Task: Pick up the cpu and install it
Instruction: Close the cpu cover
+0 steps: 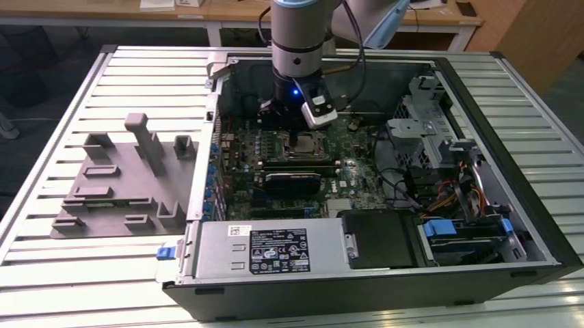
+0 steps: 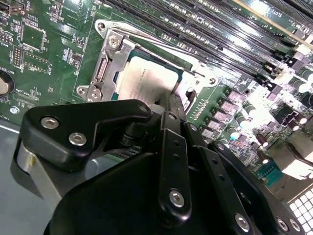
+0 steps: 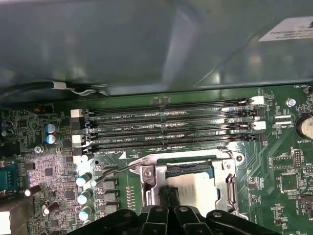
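The cpu (image 2: 146, 78), a flat square chip with a shiny silver top, lies flat inside the metal socket frame (image 2: 103, 66) on the green motherboard (image 2: 44, 49). In the first wrist view the cpu (image 3: 198, 192) sits in the same socket frame (image 3: 146, 182). My gripper (image 2: 172, 102) hangs right over the socket, its black fingers drawn together, the tips down at one edge of the chip. The gripper (image 3: 168, 197) covers that edge. In the exterior view the gripper (image 1: 299, 131) stands inside the open computer case, above the cpu (image 1: 307, 144).
Several memory slots (image 3: 171, 128) run beside the socket. The case walls (image 1: 215, 137) close in around the arm. A power supply (image 1: 264, 249) and drive bays (image 1: 456, 232) fill the case's near side. A grey fixture (image 1: 119, 184) lies on the slatted table at the exterior view's left.
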Robot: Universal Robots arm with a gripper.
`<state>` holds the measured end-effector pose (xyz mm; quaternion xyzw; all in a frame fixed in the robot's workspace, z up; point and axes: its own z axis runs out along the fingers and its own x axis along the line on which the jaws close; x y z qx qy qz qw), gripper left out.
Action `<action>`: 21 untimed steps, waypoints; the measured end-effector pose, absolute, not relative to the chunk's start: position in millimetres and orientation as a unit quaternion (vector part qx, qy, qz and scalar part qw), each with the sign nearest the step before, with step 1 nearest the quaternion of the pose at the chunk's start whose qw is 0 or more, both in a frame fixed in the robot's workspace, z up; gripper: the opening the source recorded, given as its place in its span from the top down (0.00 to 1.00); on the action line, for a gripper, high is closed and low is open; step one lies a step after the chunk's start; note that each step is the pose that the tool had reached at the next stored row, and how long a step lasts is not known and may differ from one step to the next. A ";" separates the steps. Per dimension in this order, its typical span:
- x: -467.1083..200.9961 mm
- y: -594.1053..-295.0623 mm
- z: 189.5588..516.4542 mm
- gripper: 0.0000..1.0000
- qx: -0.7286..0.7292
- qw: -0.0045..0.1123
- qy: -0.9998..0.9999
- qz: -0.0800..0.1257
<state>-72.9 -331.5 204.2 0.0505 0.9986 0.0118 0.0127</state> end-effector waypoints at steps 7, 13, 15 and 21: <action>-75.6 -331.5 202.4 0.89 0.050 0.013 0.999 0.012; -78.0 -331.5 200.7 0.89 0.050 0.013 0.999 0.012; -79.1 -331.5 200.3 0.89 0.050 0.013 0.999 0.012; -82.0 -331.5 199.8 0.89 0.050 0.013 0.999 0.012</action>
